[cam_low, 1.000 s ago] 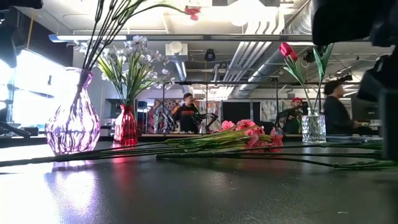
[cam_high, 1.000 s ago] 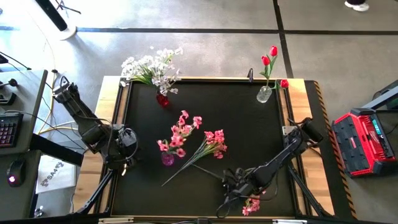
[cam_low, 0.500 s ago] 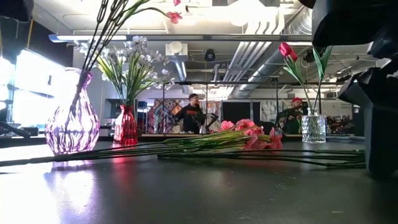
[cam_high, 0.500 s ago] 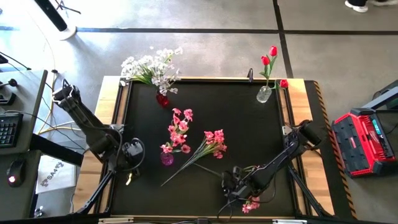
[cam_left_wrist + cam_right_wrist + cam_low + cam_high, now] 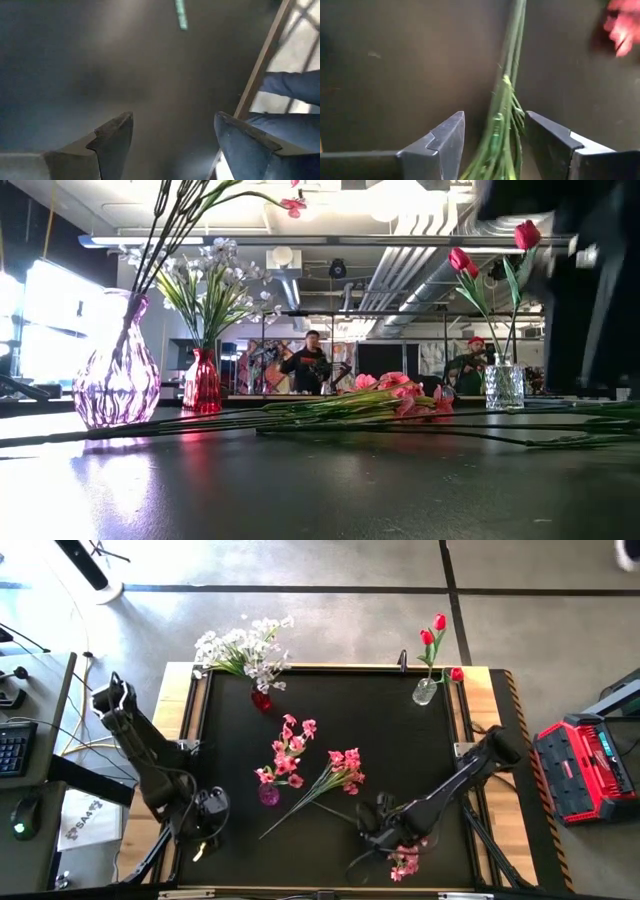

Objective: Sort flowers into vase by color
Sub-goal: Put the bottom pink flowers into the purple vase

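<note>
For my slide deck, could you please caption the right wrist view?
Right gripper with jaws open astride a bundle of green stems above the dark table.

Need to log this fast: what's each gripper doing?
Left gripper: open, empty.
Right gripper: open, fingers either side of green stems, not clamped.

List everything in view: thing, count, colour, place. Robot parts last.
White flowers: one bunch, white, in the red vase at the mat's far left.
Tulips: a few, red, in the clear vase at the far right.
Pink flowers in vase: one bunch, in the purple vase, mid-mat.
Loose pink spray: one, lying beside the purple vase.
Second pink spray: one, near edge, by the right gripper.
Toolbox: one, red, on the floor to the right.
People: two, background.
Left gripper: jaws open, empty, near-left edge.
Right gripper: jaws open around green stems.
</note>
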Tool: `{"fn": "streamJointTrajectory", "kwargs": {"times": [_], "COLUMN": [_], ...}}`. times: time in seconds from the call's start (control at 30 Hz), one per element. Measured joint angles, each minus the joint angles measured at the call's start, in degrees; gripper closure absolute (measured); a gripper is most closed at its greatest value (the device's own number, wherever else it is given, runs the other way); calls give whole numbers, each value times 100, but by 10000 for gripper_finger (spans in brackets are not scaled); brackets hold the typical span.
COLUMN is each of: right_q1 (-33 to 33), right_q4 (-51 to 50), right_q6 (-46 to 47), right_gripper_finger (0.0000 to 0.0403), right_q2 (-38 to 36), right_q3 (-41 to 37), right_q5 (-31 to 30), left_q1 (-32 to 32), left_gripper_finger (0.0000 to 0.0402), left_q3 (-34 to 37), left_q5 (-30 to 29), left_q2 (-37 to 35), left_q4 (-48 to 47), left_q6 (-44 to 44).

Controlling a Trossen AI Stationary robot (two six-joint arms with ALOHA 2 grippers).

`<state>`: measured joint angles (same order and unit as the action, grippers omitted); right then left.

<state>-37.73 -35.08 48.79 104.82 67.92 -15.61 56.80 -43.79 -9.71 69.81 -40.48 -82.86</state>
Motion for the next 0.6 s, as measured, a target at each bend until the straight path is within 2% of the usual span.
{"fn": "streamJointTrajectory", "kwargs": {"times": [0.17,0.27,0.37,0.5,0.53,0.6], "right_q1": [222,365,524,670,697,736], "right_q4": [424,420,494,682,759,1010], "right_q6": [460,674,789,915,964,1183], "right_gripper_finger": [210,231,281,374,388,390], "right_q2": [108,95,89,81,60,-43], "right_q3": [-385,-494,-507,-507,-507,-507], "right_q5": [257,491,991,1692,1896,2221], "left_q1": [83,107,92,-31,-69,-146], "left_gripper_finger": [135,135,135,135,135,135], "left_q3": [-2,-6,-7,-7,-7,-72], "left_q5": [-59,-172,-380,-581,-623,-714], "left_q2": [228,369,532,726,754,819], "left_q4": [958,1671,2239,2757,2829,2923], "left_q6": [195,506,927,1493,1594,1792]}}
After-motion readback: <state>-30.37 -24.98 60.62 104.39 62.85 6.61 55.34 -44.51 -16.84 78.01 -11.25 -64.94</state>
